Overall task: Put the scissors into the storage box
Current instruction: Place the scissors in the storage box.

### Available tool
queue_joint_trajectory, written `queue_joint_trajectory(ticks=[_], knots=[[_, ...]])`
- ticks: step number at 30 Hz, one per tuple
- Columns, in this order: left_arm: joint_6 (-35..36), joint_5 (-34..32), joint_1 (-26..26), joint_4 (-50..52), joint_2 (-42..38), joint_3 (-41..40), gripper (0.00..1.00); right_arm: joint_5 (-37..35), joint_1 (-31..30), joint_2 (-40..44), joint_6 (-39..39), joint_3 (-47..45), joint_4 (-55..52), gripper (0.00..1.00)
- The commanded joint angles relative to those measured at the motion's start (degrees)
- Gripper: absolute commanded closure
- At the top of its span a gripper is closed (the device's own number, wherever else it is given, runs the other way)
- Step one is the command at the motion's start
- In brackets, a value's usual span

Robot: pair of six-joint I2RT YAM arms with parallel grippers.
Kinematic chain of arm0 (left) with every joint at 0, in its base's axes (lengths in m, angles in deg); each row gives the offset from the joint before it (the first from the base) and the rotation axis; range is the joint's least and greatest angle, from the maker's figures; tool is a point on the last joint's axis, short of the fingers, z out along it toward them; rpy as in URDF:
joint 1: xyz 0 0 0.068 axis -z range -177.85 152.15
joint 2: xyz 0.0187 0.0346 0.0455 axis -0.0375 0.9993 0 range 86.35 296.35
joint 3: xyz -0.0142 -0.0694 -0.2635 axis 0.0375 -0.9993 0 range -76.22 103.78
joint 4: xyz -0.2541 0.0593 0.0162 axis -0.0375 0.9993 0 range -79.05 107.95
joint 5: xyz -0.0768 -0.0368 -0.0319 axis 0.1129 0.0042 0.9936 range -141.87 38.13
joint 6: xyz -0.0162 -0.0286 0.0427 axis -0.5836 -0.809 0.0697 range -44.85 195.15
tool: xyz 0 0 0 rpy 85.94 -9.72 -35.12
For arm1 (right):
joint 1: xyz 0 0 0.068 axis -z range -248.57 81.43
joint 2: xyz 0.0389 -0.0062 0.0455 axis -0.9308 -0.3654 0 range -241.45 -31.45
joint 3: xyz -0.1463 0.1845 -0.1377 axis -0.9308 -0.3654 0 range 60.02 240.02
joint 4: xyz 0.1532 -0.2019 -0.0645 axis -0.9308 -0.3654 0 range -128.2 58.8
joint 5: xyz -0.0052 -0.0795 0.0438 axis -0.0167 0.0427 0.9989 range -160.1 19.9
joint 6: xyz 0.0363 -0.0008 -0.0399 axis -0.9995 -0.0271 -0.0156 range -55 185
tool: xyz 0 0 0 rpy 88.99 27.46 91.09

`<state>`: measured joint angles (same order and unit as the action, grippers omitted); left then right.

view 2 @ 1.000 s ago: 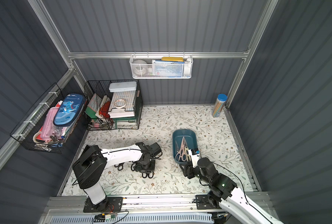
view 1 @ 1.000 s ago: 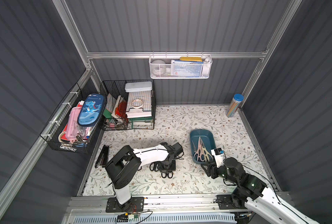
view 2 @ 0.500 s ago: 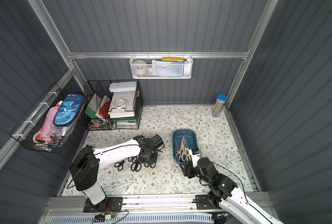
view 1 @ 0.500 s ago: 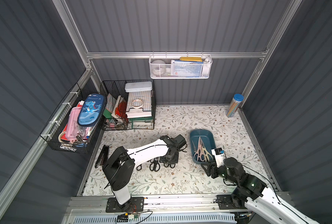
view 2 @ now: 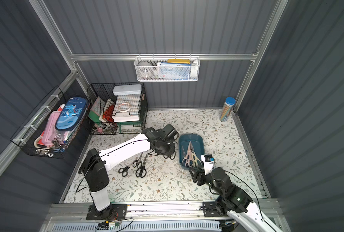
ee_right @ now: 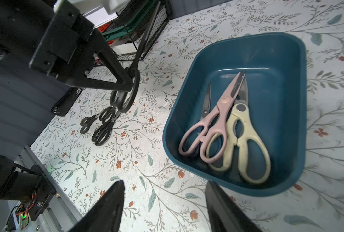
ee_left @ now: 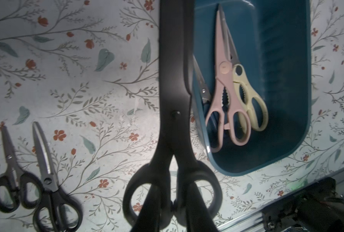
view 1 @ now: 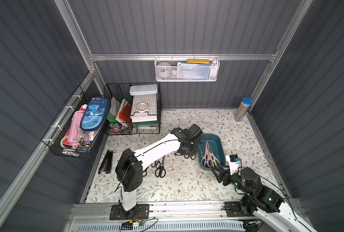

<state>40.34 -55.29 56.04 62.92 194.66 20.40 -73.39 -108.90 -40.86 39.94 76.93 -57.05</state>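
Note:
My left gripper (ee_left: 174, 202) is shut on the handles of a pair of black-handled scissors (ee_left: 175, 80). It holds them above the mat, beside the left rim of the dark teal storage box (view 1: 217, 144); both top views show the held scissors (view 2: 170, 156) there. In the box (ee_right: 277, 100) lie pink shears (ee_right: 213, 120), pale-yellow shears (ee_right: 241, 128) and a steel blade (ee_right: 207, 100) partly under the pink pair. Three black pairs (view 2: 141, 168) lie on the mat. My right gripper (ee_right: 165, 183) is open and empty, just in front of the box's near end.
A long black bar (view 1: 106, 161) lies at the mat's left edge. Black wire baskets stand at the back left (view 1: 133, 108) and hang on the left wall (view 1: 74, 128). A white mesh basket (view 1: 187, 68) hangs on the back wall. A pencil tube (view 1: 242, 109) stands in the back right corner.
My left arm has lifted the black scissors and carried them right, from the middle of the mat to the box's left rim. My right gripper's fingers have spread a little; its arm moved slightly.

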Motion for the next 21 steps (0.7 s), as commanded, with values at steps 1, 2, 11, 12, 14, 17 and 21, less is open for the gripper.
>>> queue_joint_trajectory(ticks=[1, 2, 11, 12, 14, 17, 21], knots=[[1.7, 4.8, 1.6, -0.6, 4.0, 4.1, 0.84, -4.2, -0.4, 4.0, -1.1, -1.1, -3.7, 0.23], [1.7, 5.6, 2.3, -1.1, 5.3, 5.5, 0.84, -4.5, -0.5, 5.0, -1.2, -1.2, -4.0, 0.03], [1.0, 9.0, 4.4, -4.4, 13.2, 11.5, 0.84, -4.5, -0.8, 3.7, -1.1, -0.8, -3.8, 0.01], [0.9, 9.1, 4.5, -4.6, 13.6, 11.7, 0.84, -4.6, -0.9, 3.9, -1.1, -0.9, -3.8, 0.01], [0.7, 9.8, 4.4, -4.9, 15.1, 12.6, 0.84, -4.8, -1.0, 4.4, -1.0, -0.9, -3.9, 0.01], [0.4, 11.0, 4.4, -5.3, 17.1, 13.5, 0.84, -4.8, -1.1, 5.1, -1.0, -1.2, -4.0, 0.01], [-0.8, 12.8, 4.5, -7.6, 18.7, 13.1, 0.84, -4.5, -1.2, 4.9, -0.9, -1.2, -3.9, 0.01]])
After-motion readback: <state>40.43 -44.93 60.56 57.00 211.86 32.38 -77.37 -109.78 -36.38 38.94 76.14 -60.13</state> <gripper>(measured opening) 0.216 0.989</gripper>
